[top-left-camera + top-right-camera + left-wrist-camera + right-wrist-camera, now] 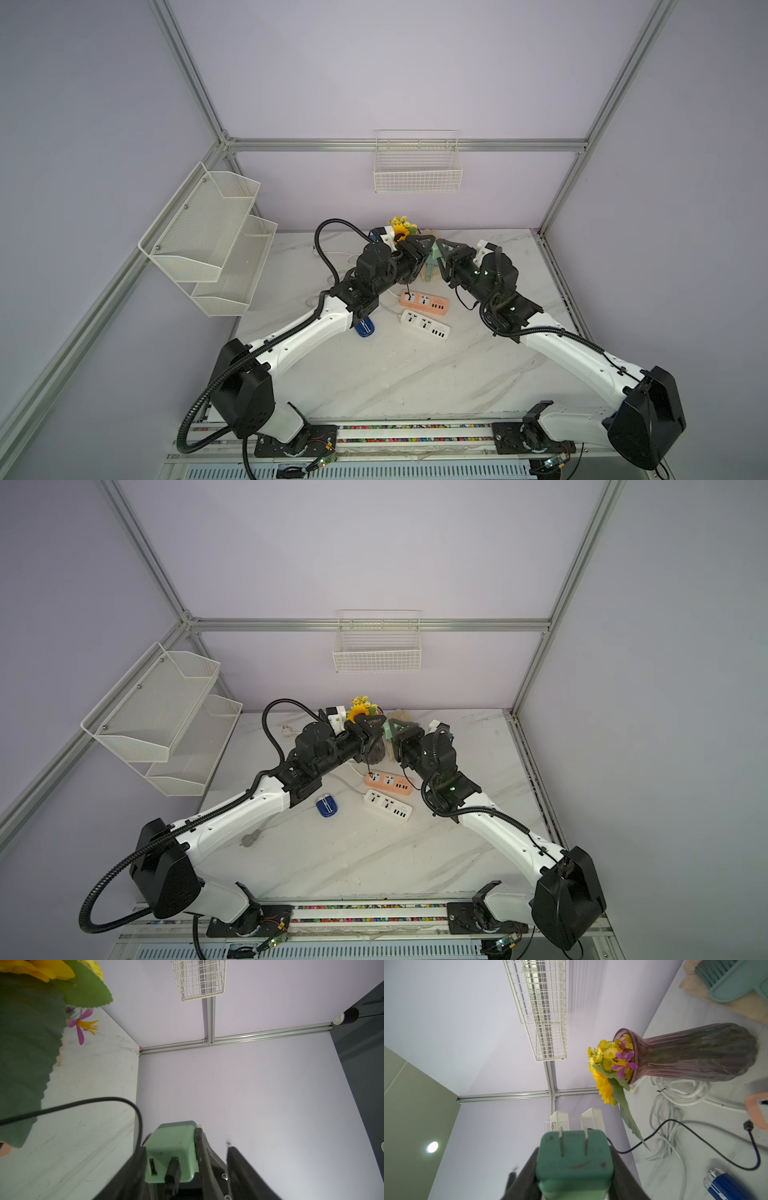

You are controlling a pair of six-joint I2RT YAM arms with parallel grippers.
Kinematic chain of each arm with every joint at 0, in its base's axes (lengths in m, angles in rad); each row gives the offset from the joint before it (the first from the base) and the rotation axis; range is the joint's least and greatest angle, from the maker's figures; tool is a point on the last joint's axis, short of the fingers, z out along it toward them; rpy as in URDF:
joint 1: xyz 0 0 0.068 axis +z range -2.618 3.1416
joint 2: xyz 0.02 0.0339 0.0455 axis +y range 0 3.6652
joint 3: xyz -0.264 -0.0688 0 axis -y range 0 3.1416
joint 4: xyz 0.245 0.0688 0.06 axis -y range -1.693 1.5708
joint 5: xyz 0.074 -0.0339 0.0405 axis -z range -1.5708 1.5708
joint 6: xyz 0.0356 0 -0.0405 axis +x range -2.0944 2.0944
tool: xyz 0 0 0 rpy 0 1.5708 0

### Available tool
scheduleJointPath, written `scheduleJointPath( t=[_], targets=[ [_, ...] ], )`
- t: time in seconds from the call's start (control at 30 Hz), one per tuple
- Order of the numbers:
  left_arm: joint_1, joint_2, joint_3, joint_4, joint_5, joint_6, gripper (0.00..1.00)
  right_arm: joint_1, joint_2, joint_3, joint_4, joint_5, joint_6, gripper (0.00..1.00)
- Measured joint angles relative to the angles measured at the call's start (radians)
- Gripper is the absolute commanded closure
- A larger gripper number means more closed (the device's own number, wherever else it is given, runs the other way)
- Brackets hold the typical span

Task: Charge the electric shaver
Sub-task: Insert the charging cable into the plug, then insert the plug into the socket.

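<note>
One adapter in right jaws

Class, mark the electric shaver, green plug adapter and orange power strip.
electric shaver (326, 806): a top view, middle of blue body.
green plug adapter (574, 1159): right wrist view, pronged face.
orange power strip (389, 782): a top view, top face.

This is a robot test cell in a laboratory, dressed as a home corner. Aluminium frame bars hold plain lilac wall panels around a marble-pattern table. Two robot arms stand on a rail at the bottom edge. Household props are there: a wire basket at the centre, a mesh shelf at the left, a vase with flowers, power strips and the electric shaver.
</note>
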Motion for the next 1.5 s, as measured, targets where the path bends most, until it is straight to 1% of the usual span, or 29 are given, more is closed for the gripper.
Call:
scheduleJointPath(
  t=[0.1, 0.27, 0.37, 0.43, 0.53, 0.63, 0.77, 0.83, 1.13, 1.3, 1.5],
  targets=[
    [-0.006, -0.049, -0.007, -0.098, -0.005, 0.055, 0.00, 0.007, 0.000, 0.054, -0.116, -0.019, 0.002, 1.00],
    [-0.005, -0.196, -0.022, -0.277, -0.029, 0.190, 0.00, 0.006, -0.005, 0.126, -0.238, -0.039, 0.017, 1.00],
    [-0.004, -0.248, 0.012, -0.408, -0.053, 0.328, 0.07, -0.002, 0.011, 0.166, -0.335, -0.077, 0.035, 1.00],
    [-0.003, -0.255, 0.043, -0.474, -0.059, 0.438, 0.11, -0.011, 0.050, 0.215, -0.410, -0.114, 0.041, 1.00],
    [-0.003, -0.236, 0.077, -0.533, -0.047, 0.573, 0.15, -0.023, 0.127, 0.280, -0.481, -0.185, 0.047, 1.00],
    [-0.003, -0.196, 0.083, -0.555, -0.024, 0.655, 0.19, -0.029, 0.180, 0.298, -0.525, -0.240, 0.063, 1.00],
    [-0.004, -0.141, 0.074, -0.571, -0.018, 0.705, 0.26, -0.029, 0.202, 0.298, -0.571, -0.294, 0.086, 1.00],
    [-0.003, -0.126, 0.060, -0.569, -0.021, 0.722, 0.28, -0.029, 0.200, 0.298, -0.570, -0.319, 0.102, 1.00],
    [-0.003, -0.093, 0.046, -0.569, -0.050, 0.756, 0.32, -0.029, 0.172, 0.254, -0.562, -0.367, 0.173, 1.00],
    [-0.003, -0.087, 0.046, -0.568, -0.058, 0.778, 0.32, -0.029, 0.158, 0.234, -0.562, -0.373, 0.194, 1.00],
    [-0.003, -0.029, 0.046, -0.554, -0.058, 0.783, 0.35, -0.036, 0.139, 0.204, -0.547, -0.373, 0.222, 1.00]
  ],
)
